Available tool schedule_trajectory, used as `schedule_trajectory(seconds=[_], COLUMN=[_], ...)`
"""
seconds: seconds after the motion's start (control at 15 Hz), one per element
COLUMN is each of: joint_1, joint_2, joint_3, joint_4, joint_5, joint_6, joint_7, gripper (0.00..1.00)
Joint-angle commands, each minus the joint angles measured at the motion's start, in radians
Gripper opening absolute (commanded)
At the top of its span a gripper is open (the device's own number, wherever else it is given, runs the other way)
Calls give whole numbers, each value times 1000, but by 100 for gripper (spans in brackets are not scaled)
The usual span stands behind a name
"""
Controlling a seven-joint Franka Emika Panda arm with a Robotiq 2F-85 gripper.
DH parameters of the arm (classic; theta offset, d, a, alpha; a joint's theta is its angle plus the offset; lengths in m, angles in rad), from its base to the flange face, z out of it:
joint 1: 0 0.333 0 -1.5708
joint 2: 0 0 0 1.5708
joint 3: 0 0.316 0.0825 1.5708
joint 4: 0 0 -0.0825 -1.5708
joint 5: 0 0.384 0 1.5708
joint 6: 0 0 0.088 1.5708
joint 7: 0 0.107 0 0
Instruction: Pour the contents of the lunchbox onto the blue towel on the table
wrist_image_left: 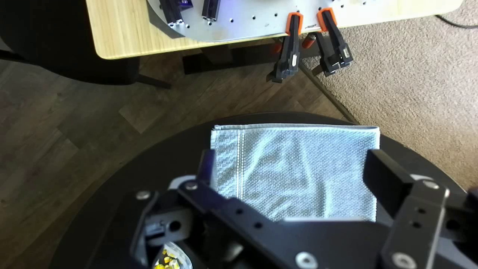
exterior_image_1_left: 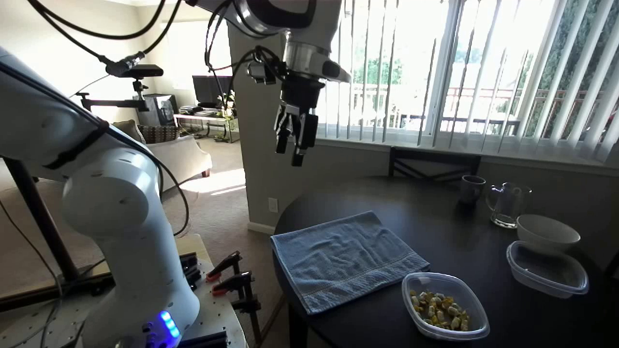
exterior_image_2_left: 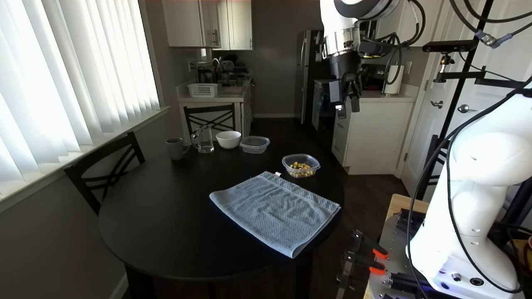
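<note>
The lunchbox [exterior_image_1_left: 449, 286] is a see-through plastic container standing upright on the dark table [exterior_image_1_left: 416, 203], close to the blue towel's corner. It also shows in an exterior view [exterior_image_2_left: 301, 158]; only part of it shows in the wrist view [wrist_image_left: 182, 256]. Its contents [exterior_image_1_left: 442, 314], small yellow and whitish bits, lie inside it. The blue towel [exterior_image_1_left: 346, 263] lies flat and wrinkled at the table's edge near the robot base. My gripper [exterior_image_1_left: 289, 153] is open and holds nothing, high above the table. In the wrist view its fingers [wrist_image_left: 291, 160] frame the towel below.
Another see-through container [exterior_image_1_left: 541, 285], a white bowl [exterior_image_1_left: 546, 234], a glass mug [exterior_image_1_left: 510, 205] and a grey mug [exterior_image_1_left: 471, 188] stand farther along the table. A chair [exterior_image_1_left: 430, 162] stands by the window. Clamps [wrist_image_left: 295, 41] stick out from the robot's base bench.
</note>
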Motion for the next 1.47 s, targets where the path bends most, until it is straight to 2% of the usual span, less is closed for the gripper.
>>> schedule_trajectory(seconds=[0.0, 0.47, 0.6, 0.73, 0.87, 0.93, 1.13, 1.2, 1.4], joint_1=[4, -9, -65, -119, -154, -154, -136, -105, -62], joint_2=[0, 13, 36, 80, 149, 196, 369, 422, 606], joint_3=[-4, -15, -75, -130, -206, -247, -334, -364, -391], joint_4=[1, 15, 44, 96, 173, 224, 359, 390, 499], joint_5=[-2, -19, -154, -267, -333, -341, -289, -272, -138], joint_6=[-2, -8, 30, 41, 84, 112, 212, 231, 243], joint_7=[2, -3, -62, -48, -84, -148, -267, -284, -410], gripper=[100, 100, 100, 100, 100, 100, 100, 100, 100])
